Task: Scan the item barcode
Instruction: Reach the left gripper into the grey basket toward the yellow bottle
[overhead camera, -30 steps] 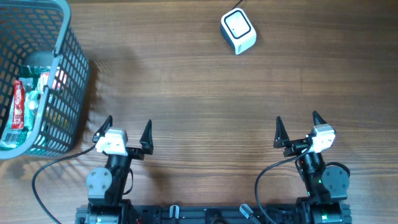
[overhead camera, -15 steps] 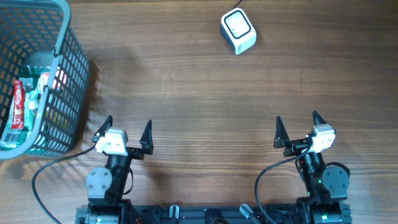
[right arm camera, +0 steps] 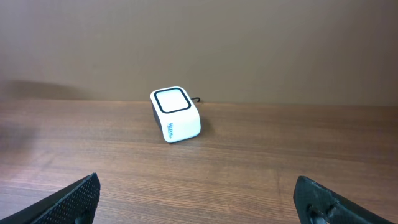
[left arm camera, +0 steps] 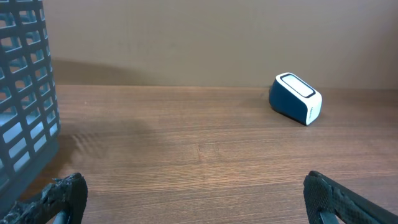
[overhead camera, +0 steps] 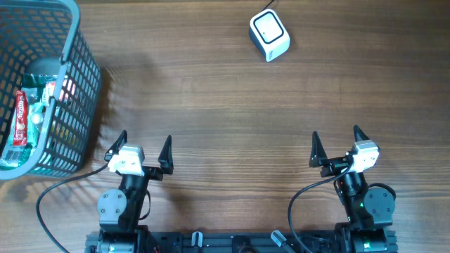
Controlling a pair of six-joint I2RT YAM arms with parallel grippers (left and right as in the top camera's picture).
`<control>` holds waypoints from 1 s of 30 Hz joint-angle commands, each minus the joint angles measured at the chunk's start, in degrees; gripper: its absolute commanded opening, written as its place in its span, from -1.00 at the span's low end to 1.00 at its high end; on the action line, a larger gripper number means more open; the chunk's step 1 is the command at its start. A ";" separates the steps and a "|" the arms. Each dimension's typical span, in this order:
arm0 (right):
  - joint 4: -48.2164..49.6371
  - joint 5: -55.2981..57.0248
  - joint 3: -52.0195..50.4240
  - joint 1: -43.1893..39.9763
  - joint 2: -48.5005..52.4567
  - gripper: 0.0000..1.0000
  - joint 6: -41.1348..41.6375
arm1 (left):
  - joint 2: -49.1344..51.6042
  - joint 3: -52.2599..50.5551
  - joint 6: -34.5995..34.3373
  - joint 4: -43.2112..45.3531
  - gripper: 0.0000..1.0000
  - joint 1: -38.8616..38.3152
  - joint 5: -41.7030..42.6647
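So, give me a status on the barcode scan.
Nothing looks done yet. The items lie in the basket, and the scanner sits with nothing in front of it. Nothing is in hand: the left end effector and right end effector are open and empty. Left to do: pick one of the items and show its barcode to the scanner.

left arm [overhead camera: 116, 205]: folded low, wrist pointing forward | left end effector [overhead camera: 145, 143]: jaws spread wide, empty, fingers [left arm camera: 61, 198] at the bottom corners of its wrist view | right arm [overhead camera: 367, 200]: folded low, mirrored pose | right end effector [overhead camera: 336, 138]: jaws spread wide, empty, fingers [right arm camera: 78, 196] low at both sides of its wrist view
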 commanded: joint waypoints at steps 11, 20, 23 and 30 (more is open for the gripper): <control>0.24 -0.85 -0.07 -0.24 0.33 0.99 -0.70 | 0.48 8.52 -5.22 11.06 1.00 0.33 8.28; 0.24 -0.85 -0.07 -0.24 0.33 1.00 -0.68 | 32.70 71.08 1.18 -35.50 1.00 0.33 2.58; 0.24 -0.87 -0.07 -0.24 0.33 0.99 -0.68 | 49.88 95.78 6.32 -56.15 1.00 0.33 2.43; 0.24 -0.85 -0.07 -0.24 0.33 1.00 -0.68 | 71.34 120.52 8.00 -63.71 1.00 0.37 1.20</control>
